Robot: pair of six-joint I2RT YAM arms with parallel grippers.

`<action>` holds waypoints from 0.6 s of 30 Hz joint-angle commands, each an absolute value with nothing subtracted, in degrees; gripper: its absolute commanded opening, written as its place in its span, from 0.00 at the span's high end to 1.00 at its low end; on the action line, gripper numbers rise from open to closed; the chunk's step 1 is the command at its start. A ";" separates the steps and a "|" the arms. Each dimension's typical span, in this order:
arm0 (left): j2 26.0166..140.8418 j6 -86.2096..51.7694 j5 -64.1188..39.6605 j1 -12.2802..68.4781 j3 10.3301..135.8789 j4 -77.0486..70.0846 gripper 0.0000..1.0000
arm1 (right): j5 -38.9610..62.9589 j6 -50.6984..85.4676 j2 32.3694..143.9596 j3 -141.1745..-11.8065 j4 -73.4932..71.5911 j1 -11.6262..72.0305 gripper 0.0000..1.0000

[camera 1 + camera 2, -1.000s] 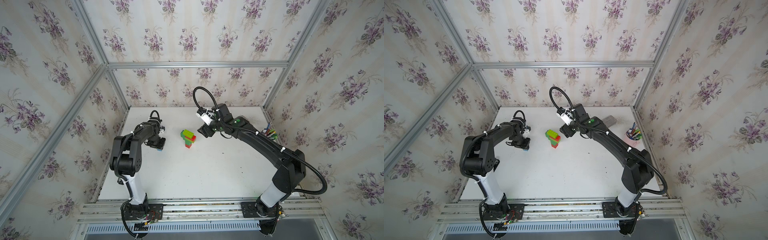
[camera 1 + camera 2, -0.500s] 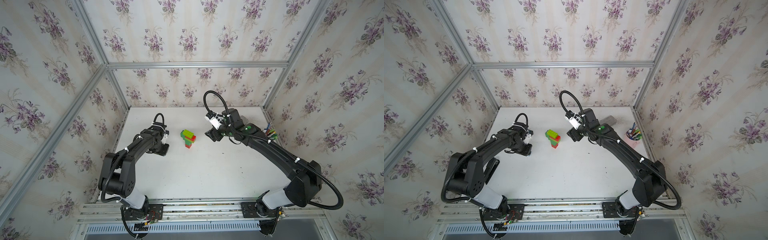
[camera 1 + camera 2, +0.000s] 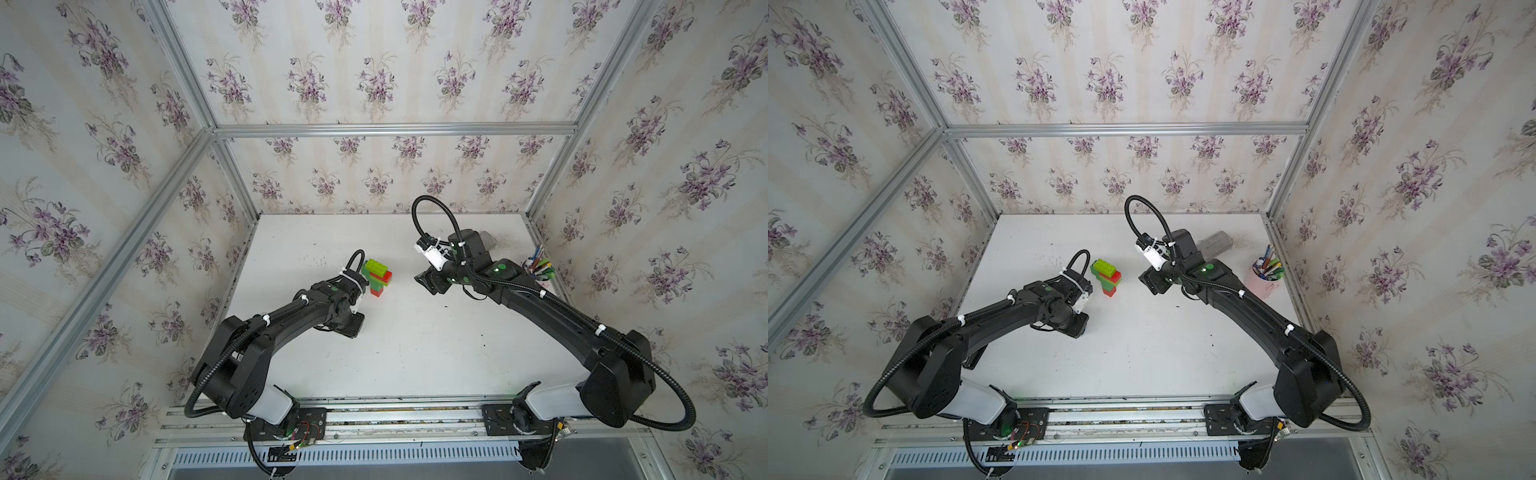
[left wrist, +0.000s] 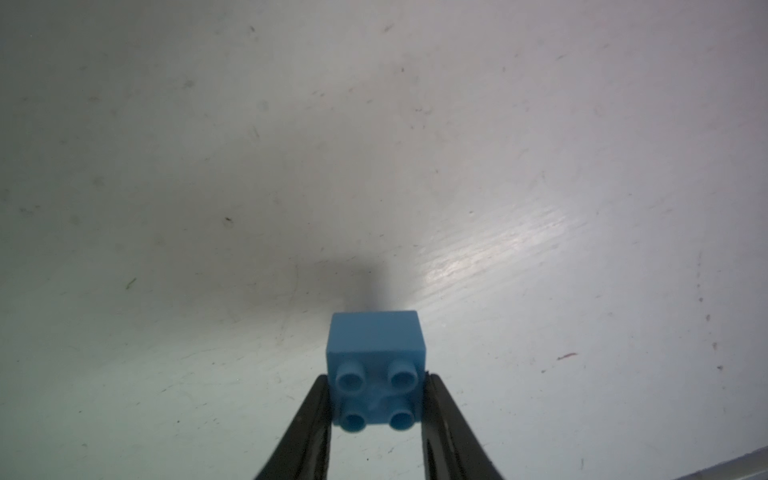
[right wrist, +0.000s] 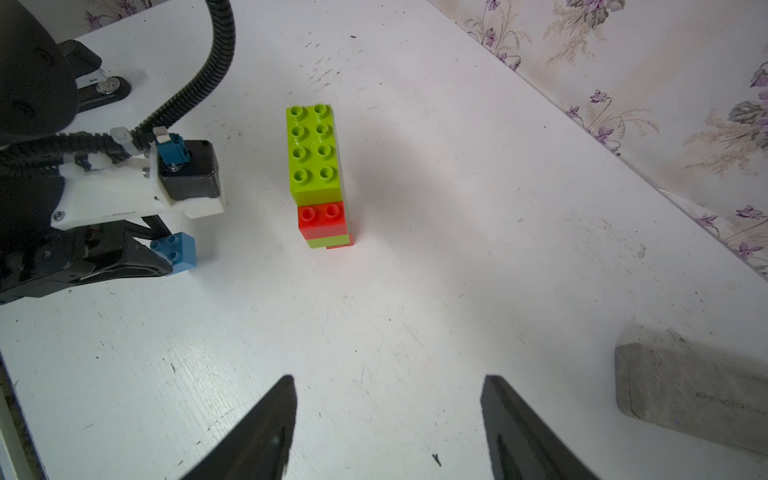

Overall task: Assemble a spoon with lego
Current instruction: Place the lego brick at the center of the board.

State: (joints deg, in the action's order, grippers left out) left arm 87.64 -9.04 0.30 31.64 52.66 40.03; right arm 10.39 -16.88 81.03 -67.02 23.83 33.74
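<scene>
The partly built spoon (image 3: 376,276) (image 3: 1106,276) stands mid-table: a long lime brick on top, with red and green lego under it (image 5: 320,174). My left gripper (image 4: 376,380) is shut on a small blue brick (image 4: 376,357) (image 5: 178,249), studs facing its camera. It holds the brick low over the table, in front and to the left of the stack. In both top views the left gripper (image 3: 351,326) (image 3: 1077,326) hides the blue brick. My right gripper (image 5: 388,382) (image 3: 424,280) (image 3: 1148,280) is open and empty, to the right of the stack.
A grey flat block (image 3: 1214,241) (image 5: 685,390) lies at the back right behind the right wrist. A pink cup of pens (image 3: 1264,276) (image 3: 540,268) stands by the right wall. The enclosure walls close in the table's left, back and right sides.
The left arm has carried the blue brick toward the table's near edge and a little rightward. The right gripper has drawn back to the right, away from the stack.
</scene>
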 commanded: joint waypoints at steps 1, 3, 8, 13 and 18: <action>88.79 -11.95 -0.78 32.08 52.24 36.57 0.62 | 11.37 -16.79 79.88 -65.65 21.56 33.75 0.27; 89.25 -12.11 -1.01 32.21 51.95 35.65 0.58 | 11.10 -16.83 79.10 -64.70 21.49 33.75 0.27; 86.89 -11.32 -1.03 32.10 51.86 35.77 0.42 | 10.42 -17.72 76.38 -63.15 22.19 34.26 0.27; 76.72 -10.38 -6.27 24.66 52.93 38.39 0.37 | 5.39 -17.25 73.39 -62.30 22.01 41.65 0.27; 72.03 -4.32 -11.55 7.98 58.09 41.64 0.33 | -0.88 -11.13 75.14 -60.15 13.73 55.33 0.28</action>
State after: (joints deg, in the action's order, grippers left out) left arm 72.62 -8.10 -7.44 12.97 56.29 38.59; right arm 3.51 -15.53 73.93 -60.60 19.49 51.05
